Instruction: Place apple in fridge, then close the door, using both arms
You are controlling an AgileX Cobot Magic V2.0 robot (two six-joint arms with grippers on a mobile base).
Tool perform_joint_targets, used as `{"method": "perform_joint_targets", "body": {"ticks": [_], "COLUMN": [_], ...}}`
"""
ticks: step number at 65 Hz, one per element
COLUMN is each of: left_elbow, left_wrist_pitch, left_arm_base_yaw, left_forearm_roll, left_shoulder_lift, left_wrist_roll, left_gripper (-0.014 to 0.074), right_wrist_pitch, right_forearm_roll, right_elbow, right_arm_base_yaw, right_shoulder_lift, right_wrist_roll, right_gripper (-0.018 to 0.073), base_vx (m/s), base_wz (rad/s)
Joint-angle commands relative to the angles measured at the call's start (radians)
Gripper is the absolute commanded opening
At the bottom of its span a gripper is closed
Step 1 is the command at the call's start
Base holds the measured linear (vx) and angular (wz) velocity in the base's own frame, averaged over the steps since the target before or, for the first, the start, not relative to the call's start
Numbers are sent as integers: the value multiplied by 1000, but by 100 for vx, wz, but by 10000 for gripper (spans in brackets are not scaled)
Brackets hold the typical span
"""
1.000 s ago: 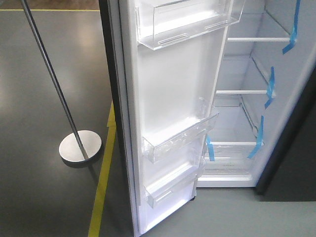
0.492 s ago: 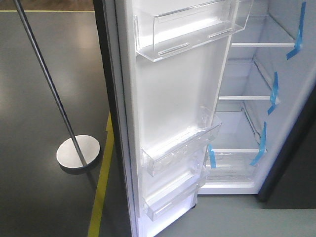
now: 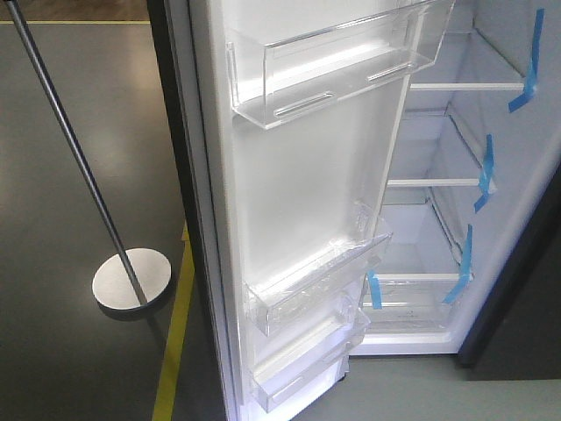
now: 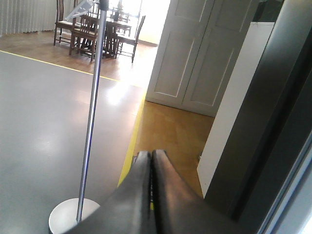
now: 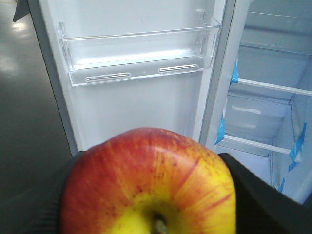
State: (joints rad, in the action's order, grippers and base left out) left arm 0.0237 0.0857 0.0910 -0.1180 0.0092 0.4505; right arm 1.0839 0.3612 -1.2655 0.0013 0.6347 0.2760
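The fridge [image 3: 456, 202] stands open, white inside, with glass shelves and blue tape strips [image 3: 484, 171]. Its door [image 3: 298, 193] swings toward me, showing the white inner face and clear bins [image 3: 324, 61]. In the right wrist view the red apple [image 5: 148, 183] with its yellow stem patch fills the bottom, held between my right gripper's black fingers [image 5: 258, 200]; the door bin [image 5: 136, 53] and fridge shelves [image 5: 268, 117] lie ahead. In the left wrist view my left gripper [image 4: 150, 155] is shut and empty, beside the door's dark outer face [image 4: 273, 122]. Neither arm shows in the front view.
A thin silver pole [image 3: 70, 149] on a round base [image 3: 131, 278] stands left of the door, also in the left wrist view [image 4: 92, 117]. A yellow floor line [image 3: 175, 342] runs under the door's edge. White double doors [image 4: 195, 53] and wooden chairs [image 4: 92, 29] are far behind.
The front view has drawn closer to the fridge door, which looms larger. The pole and its base have slid left in the view.
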Motion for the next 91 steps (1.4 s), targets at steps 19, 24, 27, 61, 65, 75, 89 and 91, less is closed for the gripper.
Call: {"method": "perform_joint_targets", "body": {"ticks": [19, 24, 27, 61, 65, 75, 89, 91], "left_elbow": [-17, -17, -17, -17, -17, -17, -17, -17], "left_wrist_pitch": [-68, -68, -68, -68, -68, -68, -68, -68], "left_arm_base_yaw": [-1, -1, -1, -1, -1, -1, -1, -1], "left_forearm_roll": [3, 3, 3, 3, 3, 3, 3, 3], "left_shoulder_lift": [13, 13, 13, 13, 13, 13, 13, 13], "left_wrist_roll": [10, 10, 10, 10, 10, 10, 10, 10], "left_gripper": [-6, -6, -6, -6, -6, -6, -6, -6], "right_wrist_pitch": [-78, -78, -78, -78, -78, -78, -78, -78], "right_forearm_roll": [15, 15, 15, 15, 15, 15, 15, 15], "right_elbow": [-22, -22, -22, -22, -22, -22, -22, -22], "right_arm_base_yaw": [-1, -1, -1, -1, -1, -1, -1, -1], "right_shoulder_lift": [7, 7, 7, 7, 7, 7, 7, 7], "right_wrist_roll": [7, 7, 7, 7, 7, 7, 7, 7], "right_gripper": [102, 102, 102, 102, 102, 102, 102, 102], "base_vx": [6, 5, 5, 4, 3, 2, 1, 0], "base_wz": [-3, -3, -3, -2, -2, -2, -1, 0]}}
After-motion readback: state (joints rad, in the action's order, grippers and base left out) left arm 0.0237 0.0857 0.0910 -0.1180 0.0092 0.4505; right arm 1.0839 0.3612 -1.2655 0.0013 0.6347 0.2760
